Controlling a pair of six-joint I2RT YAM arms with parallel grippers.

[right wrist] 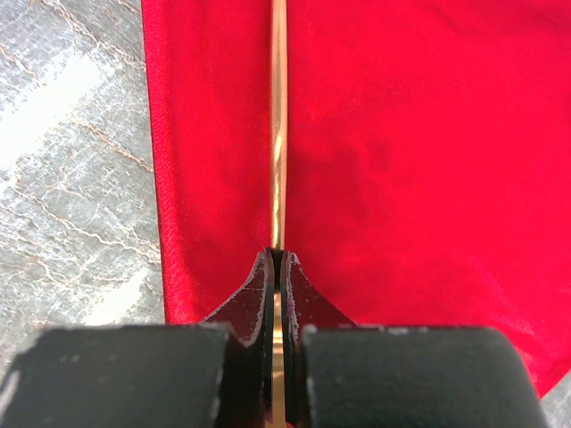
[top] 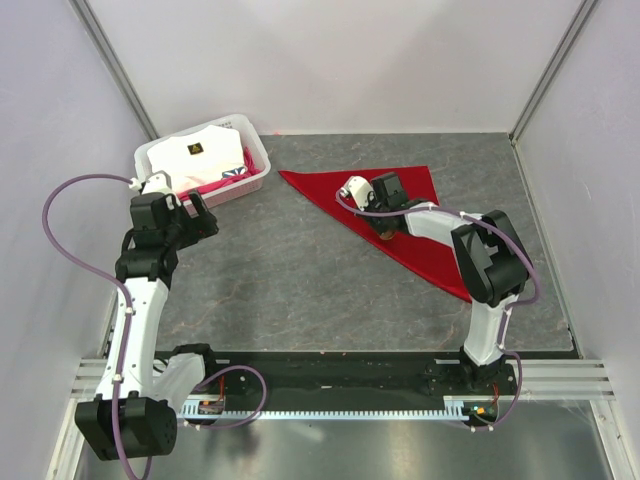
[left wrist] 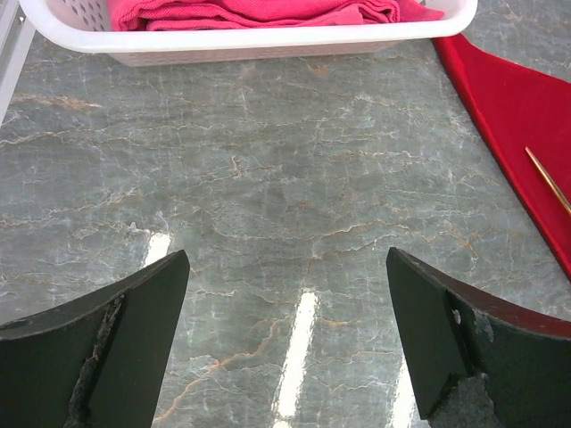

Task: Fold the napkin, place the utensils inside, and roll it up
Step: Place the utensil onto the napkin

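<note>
The red napkin (top: 415, 185) lies folded into a triangle on the grey table, right of centre. In the right wrist view the napkin (right wrist: 401, 160) fills most of the frame. My right gripper (right wrist: 277, 259) is shut on the thin brown handle of the spoon (right wrist: 278, 134), which runs straight ahead just above the cloth near its left edge. From above, that gripper (top: 385, 230) hangs over the middle of the napkin. The spoon's bowl is in view beside that gripper. My left gripper (left wrist: 287, 254) is open and holds nothing, over bare table beside the basket. Part of the spoon handle (left wrist: 549, 180) shows at the right of its view.
A white plastic basket (top: 255, 180) with white and pink folded cloths (top: 200, 150) stands at the back left, just beyond the left gripper (top: 205, 215). In the left wrist view its rim (left wrist: 268, 36) crosses the top. Walls enclose the table on three sides.
</note>
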